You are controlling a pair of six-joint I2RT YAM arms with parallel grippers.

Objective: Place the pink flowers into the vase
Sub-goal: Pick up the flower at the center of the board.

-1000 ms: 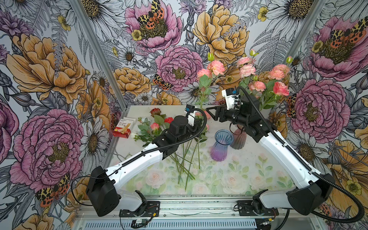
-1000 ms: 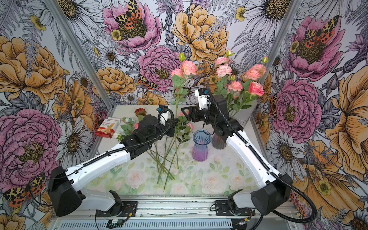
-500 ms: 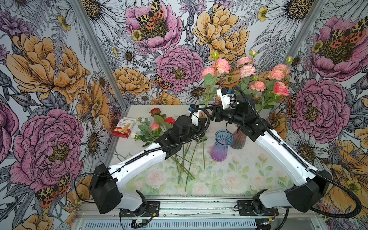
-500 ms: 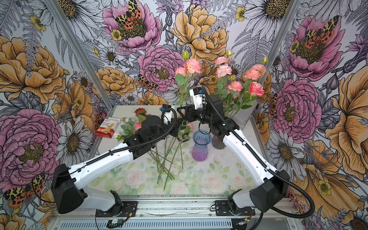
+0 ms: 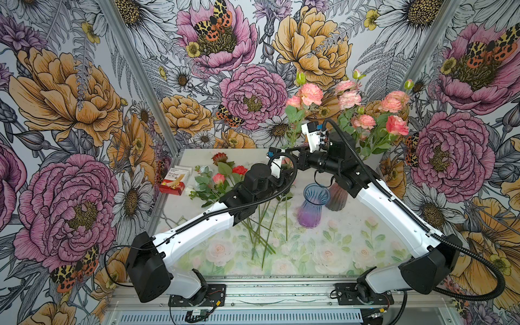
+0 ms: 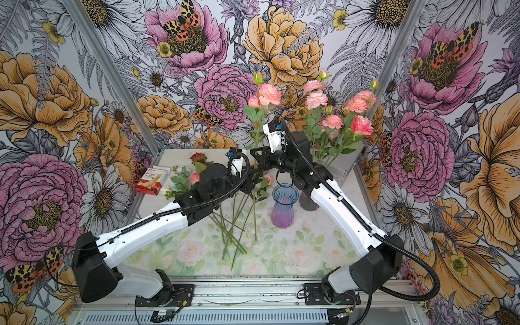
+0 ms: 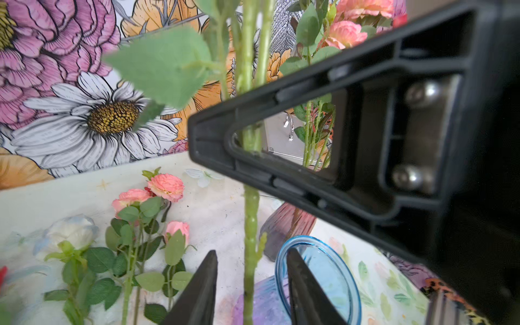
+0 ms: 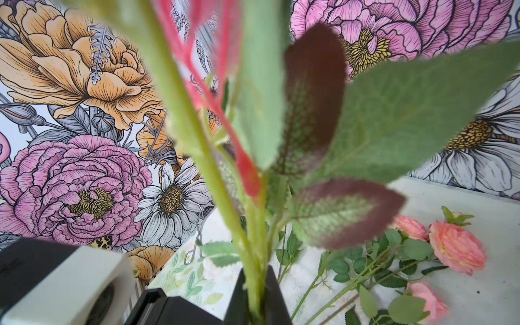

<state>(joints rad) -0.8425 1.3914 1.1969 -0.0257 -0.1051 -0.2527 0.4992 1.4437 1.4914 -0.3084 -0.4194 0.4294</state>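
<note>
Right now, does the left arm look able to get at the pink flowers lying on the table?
Probably yes. The left claw is open and those pink flowers lie beneath it, uncovered. Only the upright stem, gripped by the right claw, stands between its fingers; it should back off that first.

The left arm (image 5: pixel 197 229) and right arm (image 5: pixel 394 213) share one build: glossy white tapered link shells dotted with small dark screw holes, between boxy matt-black joint housings (image 5: pixel 147 270). A black corrugated cable conduit (image 5: pixel 475 296) runs along each. Black base plates (image 5: pixel 197 294) are screwed to an aluminium rail (image 5: pixel 267 295). Each wrist carries a white camera block (image 5: pixel 311 135) with a blue plug. The left gripper (image 7: pixel 251 250) has black wedge-tipped fingers (image 7: pixel 199 289); the right gripper (image 8: pixel 257 270) shows a hollow triangular finger frame (image 7: pixel 213 132) and two silver screw heads (image 7: pixel 422 91).
</note>
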